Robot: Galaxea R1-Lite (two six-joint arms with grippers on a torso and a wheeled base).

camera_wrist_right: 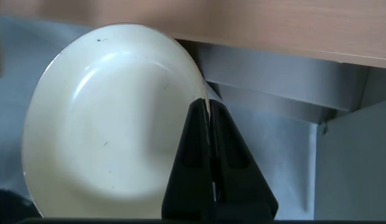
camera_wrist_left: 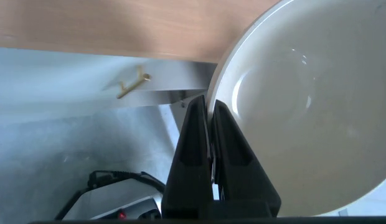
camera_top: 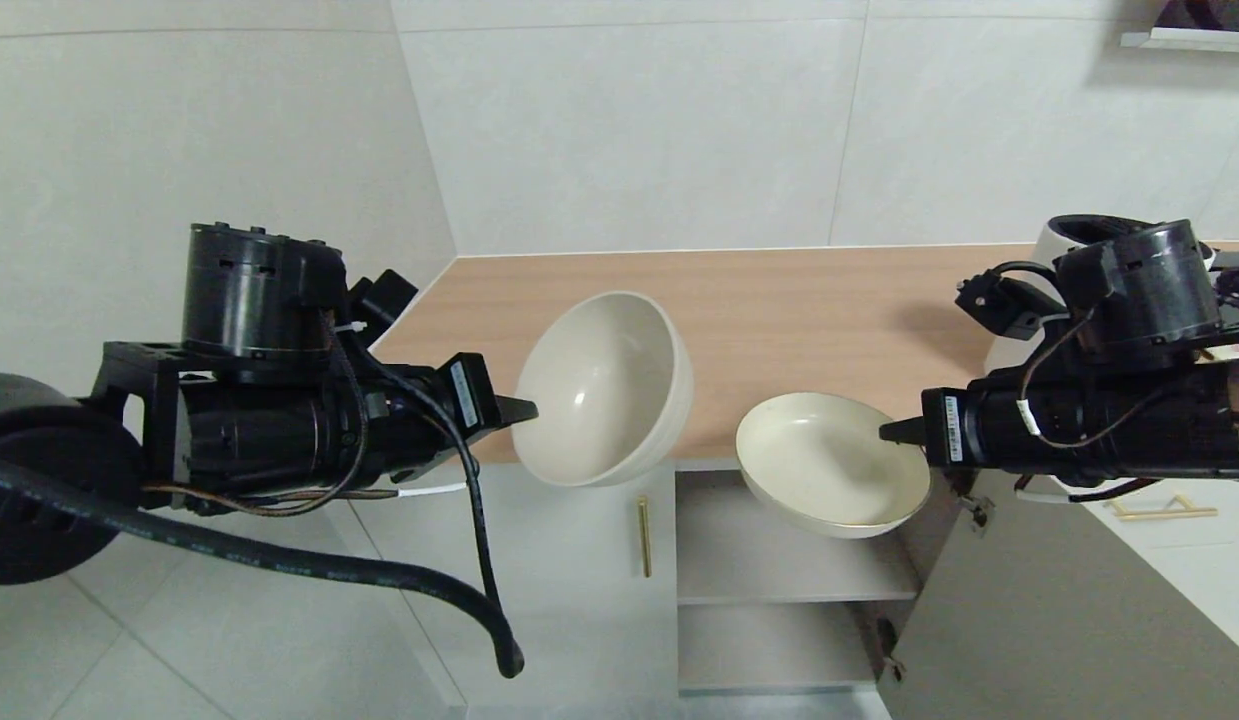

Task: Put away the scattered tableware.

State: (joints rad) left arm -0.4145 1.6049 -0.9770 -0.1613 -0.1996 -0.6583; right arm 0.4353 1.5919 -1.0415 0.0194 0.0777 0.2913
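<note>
The left claw is pinched narrow on the rim of a deep bowl. The bowl hangs in the air, tipped on its side with the hollow facing the head camera, in front of the wooden surface at its front edge. In the left wrist view the two fingers sit one on each side of the rim, and the far side of the bowl is cut off by the frame.

The right claw is clamped the same way on the rim of a shallow dish. The dish is held tilted just below the surface edge, in front of an open cabinet. The dish covers part of the upper compartment. A shelf shows beneath it, and the cabinet's bottom is in view. A few dark specks mark the dish's inside in the right wrist view.

The two pieces are near each other but apart. A slim gold handle stands on the closed door below the bowl. A white object on the surface is mostly hidden behind the right arm, and I cannot tell what it is.
</note>
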